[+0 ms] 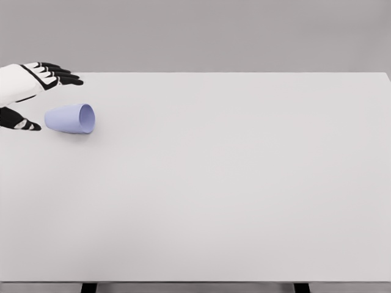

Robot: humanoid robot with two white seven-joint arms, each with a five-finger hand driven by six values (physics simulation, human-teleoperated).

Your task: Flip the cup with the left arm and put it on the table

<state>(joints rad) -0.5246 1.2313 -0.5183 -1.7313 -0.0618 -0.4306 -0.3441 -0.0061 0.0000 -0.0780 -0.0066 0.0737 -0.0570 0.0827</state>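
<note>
A pale lavender-blue cup (71, 118) lies on its side on the white table (232, 183) near the far left, its open mouth facing right. My left hand (43, 97) hovers just left of and above the cup, fingers spread straight over it and the thumb low on the near side. The hand is open and does not touch the cup. My right arm does not show.
The white table fills most of the view, its far edge running along the top and its near edge at the bottom. Nothing but the cup lies on it. A plain grey wall stands behind.
</note>
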